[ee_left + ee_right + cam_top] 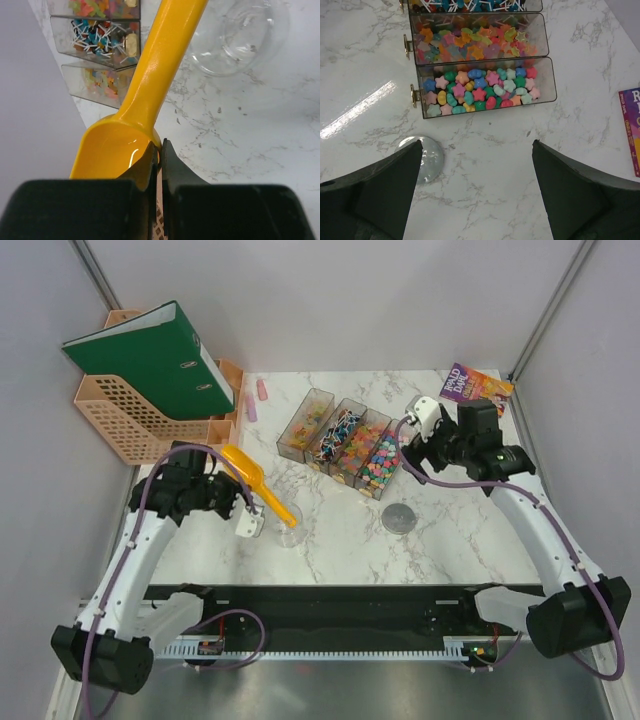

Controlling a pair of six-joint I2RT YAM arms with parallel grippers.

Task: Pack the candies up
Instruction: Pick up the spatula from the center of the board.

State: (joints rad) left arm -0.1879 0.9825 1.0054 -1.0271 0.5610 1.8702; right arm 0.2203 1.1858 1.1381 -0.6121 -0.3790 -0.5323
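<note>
1. The left gripper (159, 152) is clamped shut on the bowl rim of the scoop (150, 85), not on its handle. The handle points away toward the cup (290, 533). That hold looks poor for scooping, so a re-grip seems likely.
2. The cup stands upright and empty beside the handle's end, close to the left arm, where a full scoop could tip into it.
3. The lid (399, 518) lies flat to the right of the cup, in front of the right-hand bin, set aside so the cup's mouth is free.
4. The right gripper (477, 145) hovers with jaws spread wide and holds nothing, just short of the nearest bin, perhaps to take the scoop from the left gripper.
5. The candies (480, 92) sit in the bins; none are in the cup.
6. The book (475, 385) and binder (150, 360) at the back play no part.
</note>
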